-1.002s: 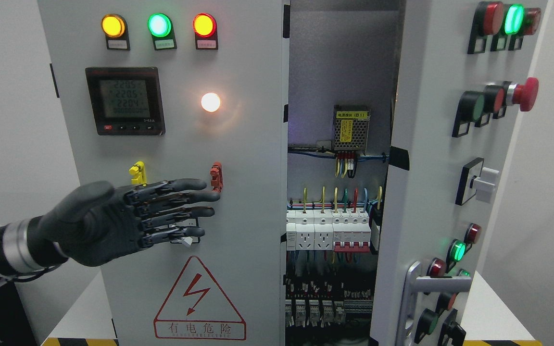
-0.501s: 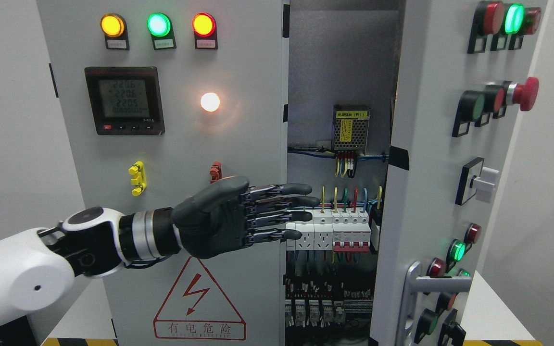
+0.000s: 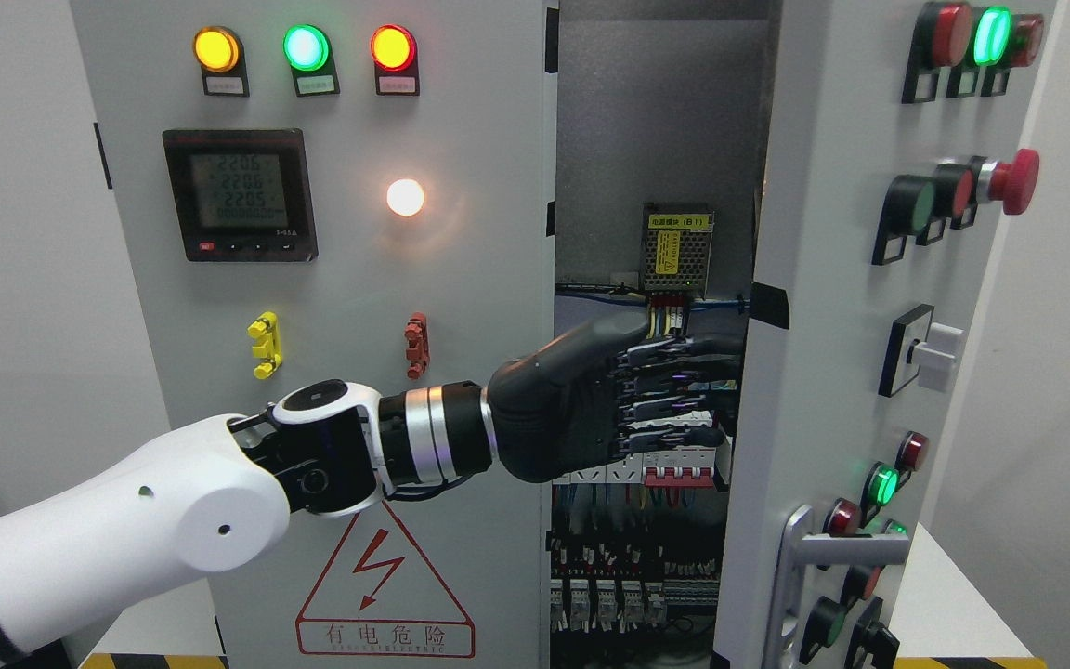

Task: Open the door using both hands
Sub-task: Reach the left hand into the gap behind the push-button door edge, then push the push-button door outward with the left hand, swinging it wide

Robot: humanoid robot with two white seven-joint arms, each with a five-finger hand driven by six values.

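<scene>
The grey cabinet's right door [image 3: 832, 325] stands partly open, swung out toward me, with a silver handle [image 3: 790, 576] low on its edge. My left arm comes in from the lower left and crosses the shut left door [image 3: 461, 279]. My left hand [image 3: 711, 390] is inside the gap, fingers stretched out flat, their tips at the inner edge of the right door and holding nothing. Whether they touch the door I cannot tell. The right hand is out of view.
In the opening sit a power supply [image 3: 677, 249], coloured wires and rows of breakers [image 3: 679, 476] just below the hand. A red mushroom button [image 3: 1013, 181] and a white knob [image 3: 939, 358] stick out from the right door. The cabinet stands on a white table [image 3: 948, 604].
My left hand has travelled rightward across the left door and into the cabinet opening, up to the right door's inner edge. The door's angle looks unchanged.
</scene>
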